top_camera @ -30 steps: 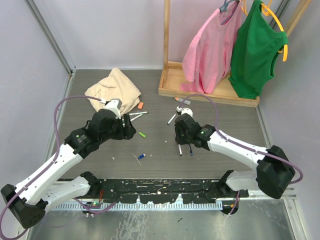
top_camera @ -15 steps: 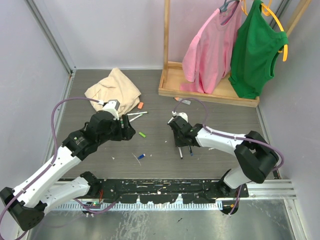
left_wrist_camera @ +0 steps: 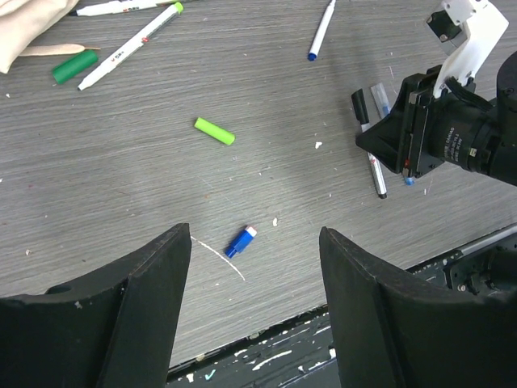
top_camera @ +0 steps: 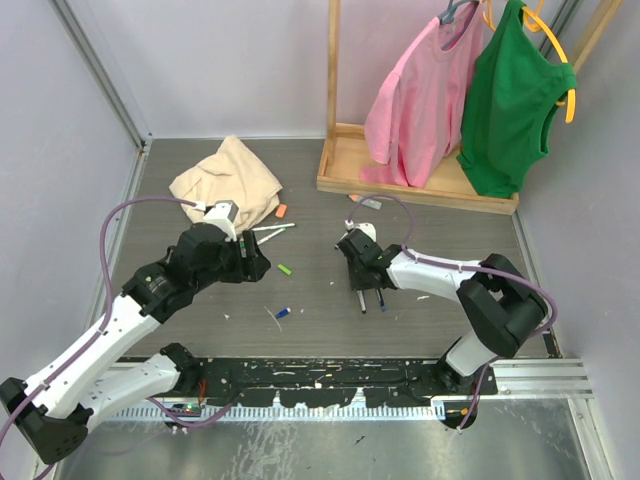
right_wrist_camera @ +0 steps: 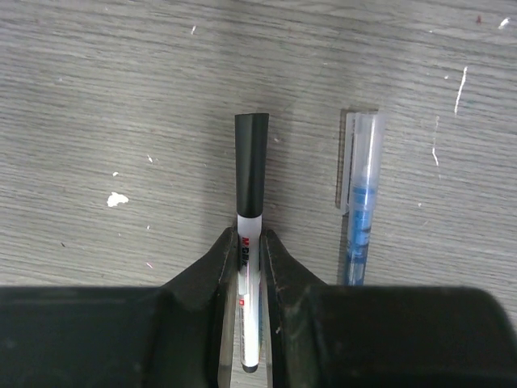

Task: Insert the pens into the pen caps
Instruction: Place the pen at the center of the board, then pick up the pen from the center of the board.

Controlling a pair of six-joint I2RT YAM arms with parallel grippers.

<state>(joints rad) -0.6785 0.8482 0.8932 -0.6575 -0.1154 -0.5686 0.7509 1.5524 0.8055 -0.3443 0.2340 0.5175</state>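
Note:
My right gripper (right_wrist_camera: pixel 250 250) is shut on a white pen (right_wrist_camera: pixel 251 242) with a black end, low over the table. A blue pen (right_wrist_camera: pixel 359 210) with a clear cap lies just right of it. In the top view the right gripper (top_camera: pixel 360 282) points toward the near edge, over both pens. The left gripper (left_wrist_camera: pixel 254 267) hangs open and empty above a blue cap (left_wrist_camera: pixel 240 241). Beyond it lie a light green cap (left_wrist_camera: pixel 214 131), a dark green cap (left_wrist_camera: pixel 74 66), two white pens (left_wrist_camera: pixel 129 44) and a blue-tipped pen (left_wrist_camera: pixel 321 28). An orange cap (top_camera: pixel 281 211) sits near the cloth.
A beige cloth (top_camera: pixel 225 180) is bunched at the back left, with a thin tan stick (left_wrist_camera: pixel 48 50) at its edge. A wooden rack base (top_camera: pixel 400 175) with pink and green garments stands at the back right. A black rail (top_camera: pixel 320 375) runs along the near edge.
The right arm has folded down and drawn back, carrying its gripper slightly left over the two pens. The left gripper has barely moved.

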